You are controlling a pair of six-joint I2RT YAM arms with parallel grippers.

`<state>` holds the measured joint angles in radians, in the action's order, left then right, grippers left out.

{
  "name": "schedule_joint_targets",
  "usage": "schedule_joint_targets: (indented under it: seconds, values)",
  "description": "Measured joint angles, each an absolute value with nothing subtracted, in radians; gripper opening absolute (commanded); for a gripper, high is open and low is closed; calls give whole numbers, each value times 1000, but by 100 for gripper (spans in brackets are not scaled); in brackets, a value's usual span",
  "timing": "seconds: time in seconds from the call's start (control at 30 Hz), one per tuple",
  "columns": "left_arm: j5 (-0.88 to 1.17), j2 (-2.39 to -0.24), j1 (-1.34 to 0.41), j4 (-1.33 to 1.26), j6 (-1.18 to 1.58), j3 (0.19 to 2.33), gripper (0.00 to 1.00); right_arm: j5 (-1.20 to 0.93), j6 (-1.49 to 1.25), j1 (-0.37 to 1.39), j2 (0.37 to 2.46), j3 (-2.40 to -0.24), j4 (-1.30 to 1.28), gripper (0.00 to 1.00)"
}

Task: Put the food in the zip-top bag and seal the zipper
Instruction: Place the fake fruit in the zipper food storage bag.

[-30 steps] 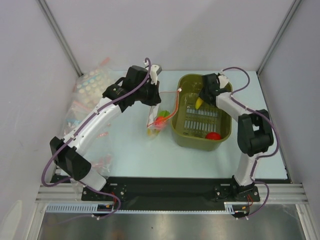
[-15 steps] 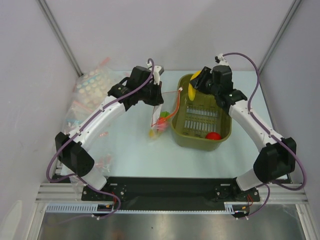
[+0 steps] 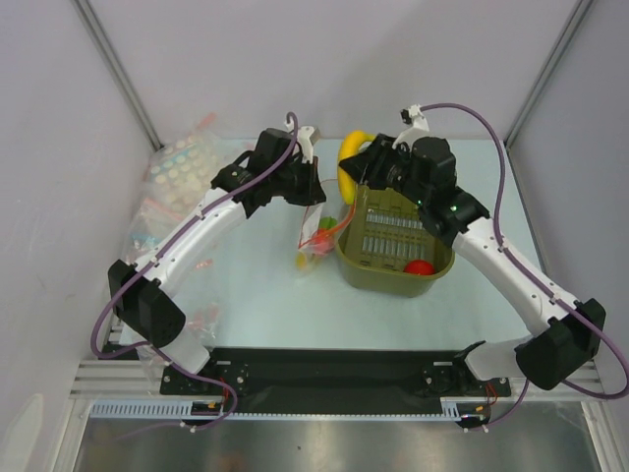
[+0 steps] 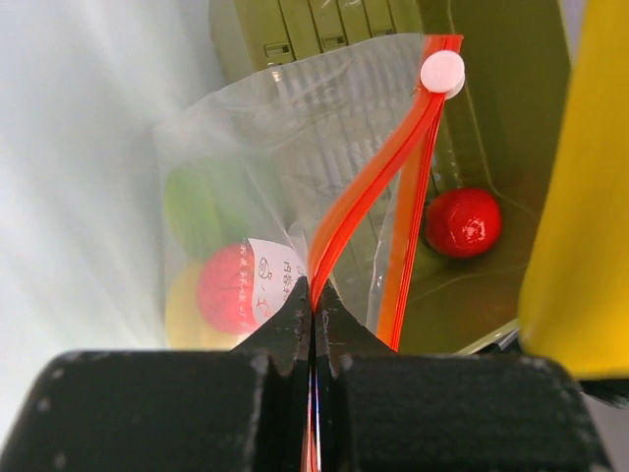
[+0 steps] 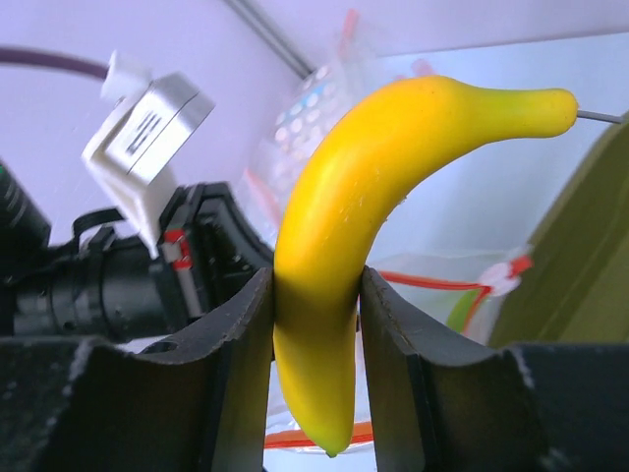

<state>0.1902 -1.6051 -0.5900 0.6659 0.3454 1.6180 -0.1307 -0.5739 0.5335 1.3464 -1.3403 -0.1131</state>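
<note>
My left gripper (image 3: 311,193) (image 4: 314,307) is shut on the orange-red zipper (image 4: 378,177) of the clear zip-top bag (image 3: 316,234) (image 4: 251,147) and holds its mouth up and open beside the basket. Inside the bag lie a red round fruit (image 4: 228,287), a green piece (image 4: 195,202) and something yellow. My right gripper (image 3: 356,169) (image 5: 316,324) is shut on the yellow banana (image 3: 347,159) (image 5: 344,226) and holds it in the air above the basket's far left corner, close to the bag's mouth. A second red fruit (image 3: 420,266) (image 4: 463,221) lies in the basket.
The olive-green basket (image 3: 442,258) stands right of the bag. Spare clear bags with pale dots and pink or blue strips (image 3: 177,167) are piled at the table's left edge. White walls close in the back and both sides.
My right gripper has lifted the banana out of the basket and carried it left toward the bag's mouth. My left gripper has kept hold of the zipper with little movement.
</note>
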Motion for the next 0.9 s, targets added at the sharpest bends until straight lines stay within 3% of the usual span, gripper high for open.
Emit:
schedule_joint_targets:
  seconds: [0.27, 0.6, 0.9]
  values:
    - [251, -1606, -574, 664, 421, 1649, 0, -128, -544, 617, 1342, -1299, -54, 30]
    - [346, -1606, -535, 657, 510, 1689, 0, -77, -501, 650, 1273, -996, 267, 24]
    - [397, -1606, -532, 652, 532, 1688, 0, -58, -428, 654, 1272, -962, 469, 23]
